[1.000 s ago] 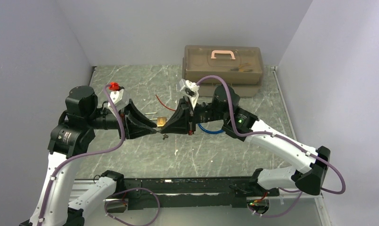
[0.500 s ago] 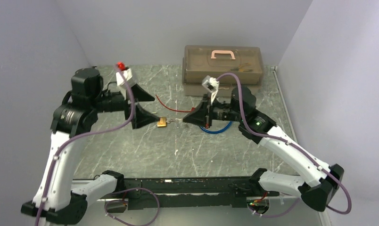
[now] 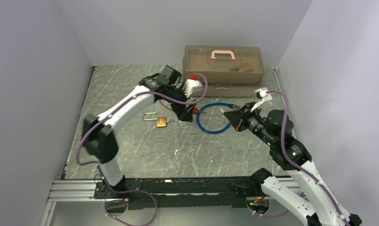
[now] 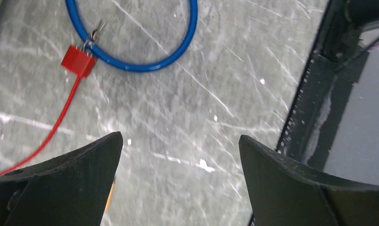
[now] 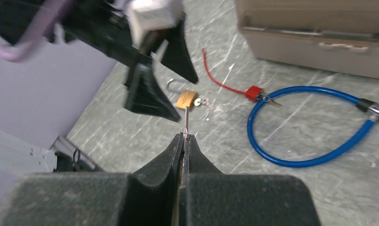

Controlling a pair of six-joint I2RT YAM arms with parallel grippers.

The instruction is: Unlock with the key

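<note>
- Overhead view: even, diffuse light; faint soft shadows on the tabletop (image 3: pixel 131 141).
- Left wrist view: tabletop crisp with pale sheen; left tool (image 4: pixel 180 139) nearly featureless black.
- Right wrist view: upper left smeared by blur; right tool (image 5: pixel 184 136) and key (image 5: pixel 186 120) soft.

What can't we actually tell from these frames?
- Padlock shackle, locked or free: too small in the top view, blurred in the right wrist view.
- Thin metal piece in the shut right gripper: seen edge-on in the right wrist view and too small from the top, so whether it is the key is unclear.
- Toolbox contents: hidden by the murky lid in the top view and cut off by the frame edge in the right wrist view.
</note>
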